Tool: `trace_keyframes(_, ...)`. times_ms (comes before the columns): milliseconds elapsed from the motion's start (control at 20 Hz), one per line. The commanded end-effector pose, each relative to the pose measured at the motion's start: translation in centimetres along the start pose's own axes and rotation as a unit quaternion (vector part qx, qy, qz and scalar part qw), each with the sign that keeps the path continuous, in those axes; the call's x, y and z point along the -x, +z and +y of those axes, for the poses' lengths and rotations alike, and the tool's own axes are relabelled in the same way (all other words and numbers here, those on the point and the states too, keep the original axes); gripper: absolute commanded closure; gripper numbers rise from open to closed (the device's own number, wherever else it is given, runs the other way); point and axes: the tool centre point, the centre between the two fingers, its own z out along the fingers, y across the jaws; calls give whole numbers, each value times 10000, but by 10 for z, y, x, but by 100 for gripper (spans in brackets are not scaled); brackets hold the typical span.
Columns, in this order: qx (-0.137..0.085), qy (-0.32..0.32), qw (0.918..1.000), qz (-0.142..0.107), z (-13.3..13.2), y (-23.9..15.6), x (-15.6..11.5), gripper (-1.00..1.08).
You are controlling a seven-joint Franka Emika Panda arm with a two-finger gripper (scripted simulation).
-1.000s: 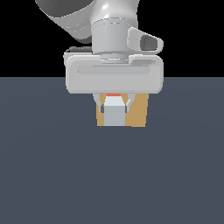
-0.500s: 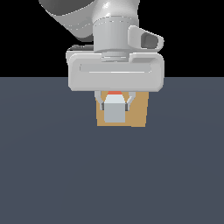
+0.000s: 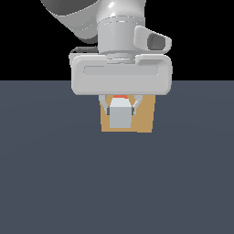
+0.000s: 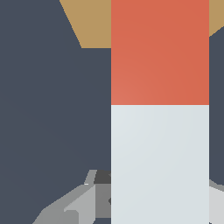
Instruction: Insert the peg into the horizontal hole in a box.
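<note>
My gripper (image 3: 120, 109) is shut on the peg (image 3: 119, 117), whose pale grey end faces the exterior camera with a sliver of red showing above it. Directly behind the peg stands the tan box (image 3: 145, 118); the peg and the fingers (image 3: 135, 106) cover its middle, so the hole is hidden. In the wrist view the peg (image 4: 159, 131) runs lengthwise, pale grey near the hand and red at the far end. That red end overlaps the box (image 4: 94, 24). I cannot tell whether the tip touches the box.
A flat dark grey-blue floor (image 3: 50, 173) spreads around the box on all sides. Nothing else stands on it.
The box face shows in the same place under the hand as one second ago. The hand and peg keep nearly the same place.
</note>
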Motion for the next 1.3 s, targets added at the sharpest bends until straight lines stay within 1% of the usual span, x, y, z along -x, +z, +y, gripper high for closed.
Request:
trace_keyframes(0, 1, 0, 10000, 0, 0, 0, 0, 108)
trace_keyframes(200, 1, 0, 10000, 0, 0, 0, -6, 108)
trace_keyframes(350, 4, 0, 10000, 0, -1, 0, -19, 108)
trace_keyframes(500, 7, -1, 10000, 0, -1, -1, -38, 108)
trace_keyframes(750, 14, -1, 10000, 1, -1, -1, -79, 108)
trace_keyframes(900, 17, -1, 10000, 1, -1, -2, -96, 108)
trace_keyframes(1050, 20, 0, 10000, 1, 0, -2, -106, 108)
trace_keyframes(1250, 20, 0, 10000, 1, 1, -2, -109, 108)
